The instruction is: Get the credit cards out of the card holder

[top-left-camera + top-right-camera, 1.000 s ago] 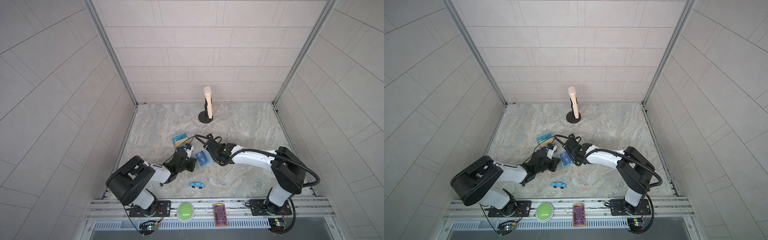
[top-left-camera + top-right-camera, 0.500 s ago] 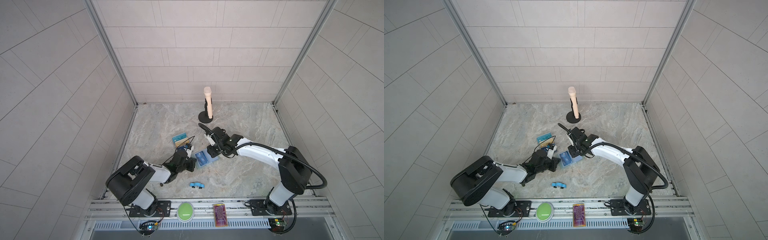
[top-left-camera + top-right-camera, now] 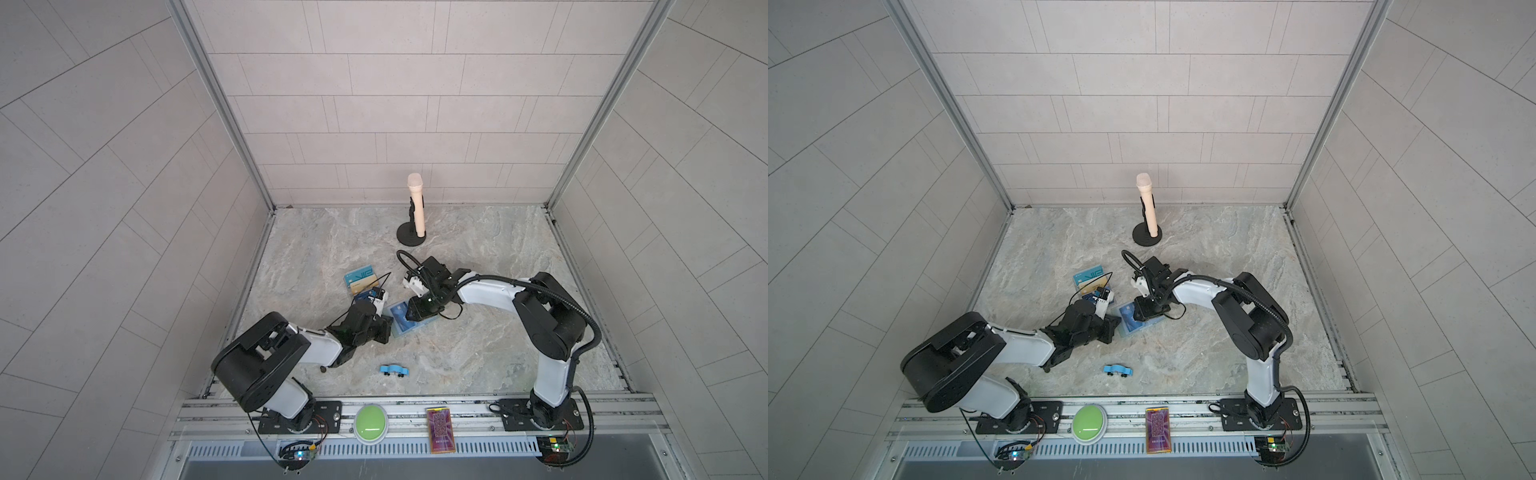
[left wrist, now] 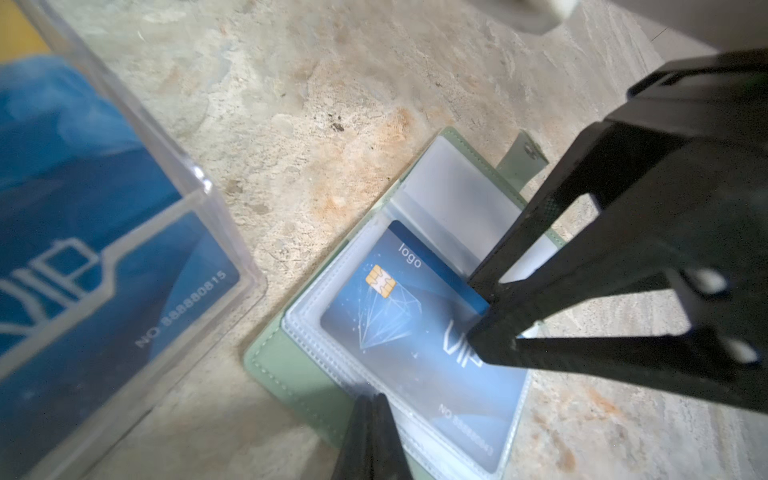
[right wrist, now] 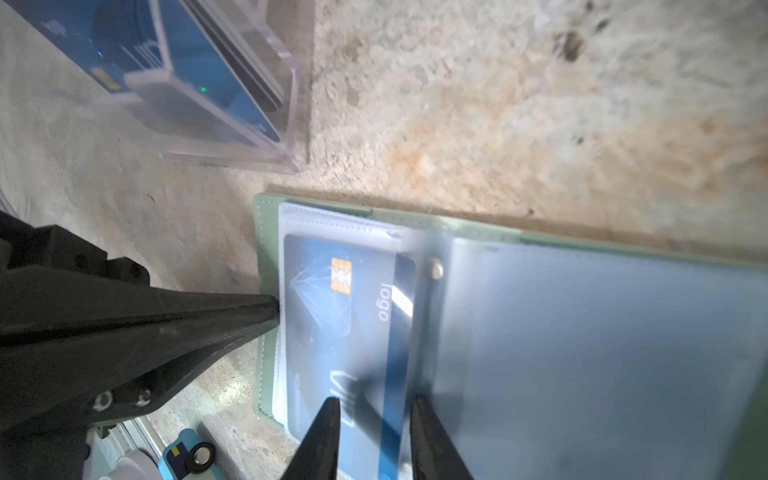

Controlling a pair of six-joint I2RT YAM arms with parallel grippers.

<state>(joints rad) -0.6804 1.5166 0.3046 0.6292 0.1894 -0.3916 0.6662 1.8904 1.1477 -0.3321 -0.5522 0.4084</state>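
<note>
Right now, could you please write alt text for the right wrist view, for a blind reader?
An open mint-green card holder lies on a marbled stone tabletop, a blue chip card showing in its clear sleeve. The right claw straddles the card's edge, jaws apart; the shut left claw touches the holder's edge.

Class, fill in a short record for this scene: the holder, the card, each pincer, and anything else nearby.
Card holder: mint-green, lying open
Card: blue, marked VIP, inside a clear sleeve
Left pincer: shut, tip at the sleeve's edge
Right pincer: jaws apart, tips over the card
Nearby: clear acrylic stand; blue toy car
</note>
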